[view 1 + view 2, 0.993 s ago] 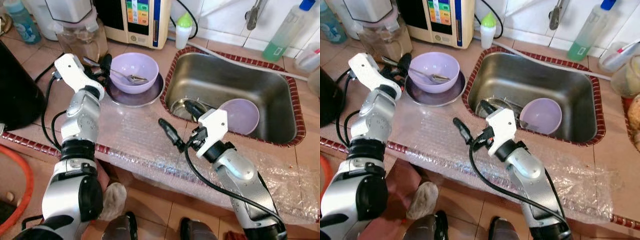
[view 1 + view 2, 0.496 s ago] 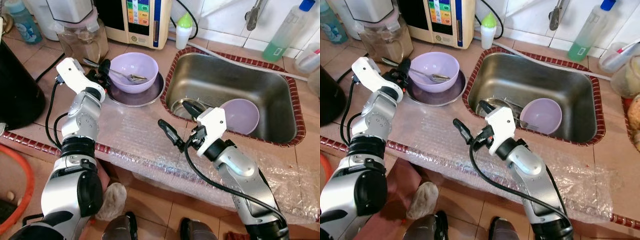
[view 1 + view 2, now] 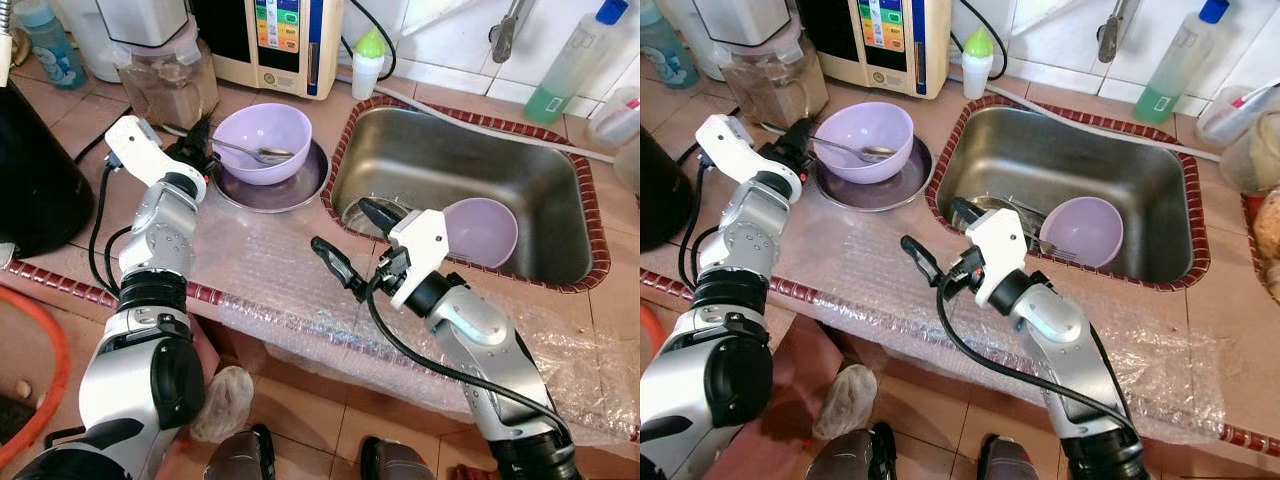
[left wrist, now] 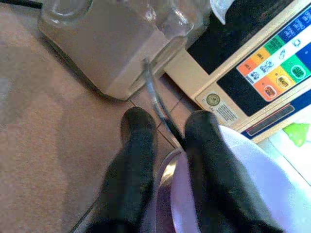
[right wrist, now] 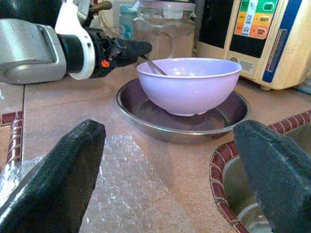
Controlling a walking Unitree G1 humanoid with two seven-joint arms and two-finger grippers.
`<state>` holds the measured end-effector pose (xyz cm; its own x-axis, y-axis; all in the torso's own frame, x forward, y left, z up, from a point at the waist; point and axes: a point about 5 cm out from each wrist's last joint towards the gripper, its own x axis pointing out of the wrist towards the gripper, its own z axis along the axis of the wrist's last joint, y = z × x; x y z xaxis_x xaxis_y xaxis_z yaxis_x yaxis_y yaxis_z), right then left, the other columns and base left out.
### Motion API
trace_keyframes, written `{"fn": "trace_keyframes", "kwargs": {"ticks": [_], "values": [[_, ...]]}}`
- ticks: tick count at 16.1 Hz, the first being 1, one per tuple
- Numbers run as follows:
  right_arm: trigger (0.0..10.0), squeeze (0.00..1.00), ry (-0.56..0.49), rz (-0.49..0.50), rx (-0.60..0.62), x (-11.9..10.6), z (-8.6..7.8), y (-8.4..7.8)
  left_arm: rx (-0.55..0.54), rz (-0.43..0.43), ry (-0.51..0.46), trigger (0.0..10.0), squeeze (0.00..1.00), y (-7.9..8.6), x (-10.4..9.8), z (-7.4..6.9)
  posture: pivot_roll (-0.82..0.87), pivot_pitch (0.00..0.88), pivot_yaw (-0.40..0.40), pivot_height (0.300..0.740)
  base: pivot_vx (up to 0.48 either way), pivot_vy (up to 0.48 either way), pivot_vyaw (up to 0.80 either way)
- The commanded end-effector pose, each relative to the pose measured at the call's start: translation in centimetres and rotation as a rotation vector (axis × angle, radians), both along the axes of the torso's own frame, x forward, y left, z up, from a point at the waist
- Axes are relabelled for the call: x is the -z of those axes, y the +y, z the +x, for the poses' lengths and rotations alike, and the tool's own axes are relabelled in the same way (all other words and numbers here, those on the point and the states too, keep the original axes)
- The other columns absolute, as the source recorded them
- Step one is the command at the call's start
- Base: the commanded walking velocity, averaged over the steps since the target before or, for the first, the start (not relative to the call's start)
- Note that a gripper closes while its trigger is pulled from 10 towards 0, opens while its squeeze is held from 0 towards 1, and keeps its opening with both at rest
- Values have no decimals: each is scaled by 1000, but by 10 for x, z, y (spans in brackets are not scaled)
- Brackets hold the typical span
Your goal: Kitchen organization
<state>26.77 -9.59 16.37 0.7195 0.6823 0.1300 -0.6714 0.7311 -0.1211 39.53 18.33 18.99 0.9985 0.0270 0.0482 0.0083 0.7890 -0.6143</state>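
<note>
A purple bowl [image 3: 263, 143] sits on a round metal plate [image 3: 293, 190] on the counter, left of the sink [image 3: 470, 150]. A spoon [image 3: 258, 153] lies in the bowl with its handle sticking out over the left rim. My left gripper [image 3: 200, 140] is at that handle. In the left wrist view its fingers [image 4: 136, 145] stand open on either side of the spoon handle [image 4: 158, 107]. My right gripper [image 3: 352, 240] hovers wide open over the counter edge by the sink, facing the bowl [image 5: 189, 85]. A second purple bowl [image 3: 482, 230] lies in the sink.
Bubble wrap [image 3: 260, 270] covers the counter front. Behind the bowl stand a glass jar [image 3: 160, 75], a water purifier [image 3: 290, 40] and a small green-capped bottle [image 3: 368, 60]. A green soap bottle [image 3: 565, 65] stands behind the sink. A black appliance [image 3: 30, 180] is at far left.
My left gripper has shifted slightly along the spoon handle beside the bowl. My right gripper has edged a little to the left, still open. The bowl on the plate has shifted slightly to the left; the one in the sink has not moved.
</note>
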Motion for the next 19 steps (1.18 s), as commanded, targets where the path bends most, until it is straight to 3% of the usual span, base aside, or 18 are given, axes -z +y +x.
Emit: {"fn": "trace_keyframes", "kwargs": {"ticks": [1,6,10,14,16,17,18,19], "values": [[10000,0,1,4,17,1,3,-3,2,-1,-31,0,0,0,-10,2,-98,124,-4,740,0,0,0],[10000,0,2,-7,22,2,18,-6,4,17,-75,0,0,2,-20,1,-77,90,14,740,0,0,0],[10000,0,-38,-38,117,1,40,-11,34,34,-102,0,0,-6,-26,1,-49,63,27,740,0,0,0],[10000,0,-57,-69,94,6,49,-2,115,201,-289,0,0,-26,-56,-7,-18,34,58,740,0,0,0],[10000,0,-90,-94,107,8,54,2,192,277,-455,0,0,-39,-84,-15,-6,16,62,740,0,0,0],[10000,0,-96,-94,100,7,55,3,208,286,-478,0,0,-42,-88,-17,1,8,61,740,0,0,0],[10000,0,-109,-69,92,5,56,5,257,373,-507,0,0,-52,-93,-22,8,0,57,740,0,0,0],[10000,0,-111,-51,101,4,57,5,282,393,-513,0,0,-55,-92,-25,12,0,53,740,0,0,0]]}}
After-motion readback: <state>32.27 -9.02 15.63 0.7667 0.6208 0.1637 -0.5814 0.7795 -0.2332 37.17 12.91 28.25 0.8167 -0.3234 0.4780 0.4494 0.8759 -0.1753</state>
